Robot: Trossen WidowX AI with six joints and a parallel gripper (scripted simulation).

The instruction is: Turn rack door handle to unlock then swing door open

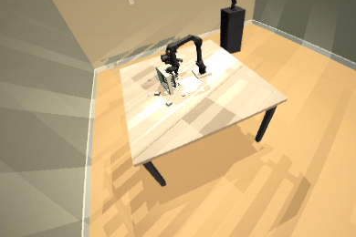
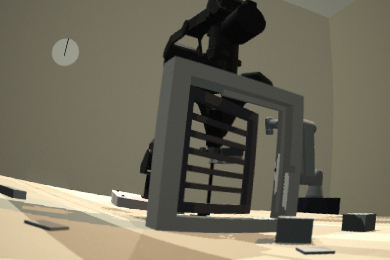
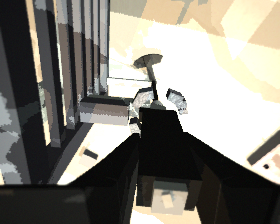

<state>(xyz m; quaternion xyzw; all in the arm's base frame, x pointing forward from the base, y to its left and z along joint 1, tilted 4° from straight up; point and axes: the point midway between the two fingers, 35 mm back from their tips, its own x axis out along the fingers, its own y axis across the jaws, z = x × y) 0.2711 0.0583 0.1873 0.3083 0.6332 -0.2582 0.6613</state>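
The dark slatted door (image 2: 250, 163) (image 3: 15, 75) stands partly open in the grey frame (image 2: 162, 148); its right edge is swung back from the right post. The upright handle (image 2: 210, 178) shows as a thin dark rod behind the slats and in the wrist view (image 3: 154, 91). My gripper (image 2: 216, 160) (image 3: 159, 139) points down on the far side of the door and is shut on the handle. The finger surfaces against the rod are partly hidden. I cannot tell exactly how far the handle is turned.
A small dark block (image 2: 294, 230) stands in front of the frame's right post, another block (image 2: 359, 222) farther right. Thin flat pieces (image 2: 315, 250) (image 2: 46, 224) lie in front. The arm's pale base plate (image 2: 129, 199) is behind the frame. A second arm stands on a black pedestal (image 1: 232, 30) off the table.
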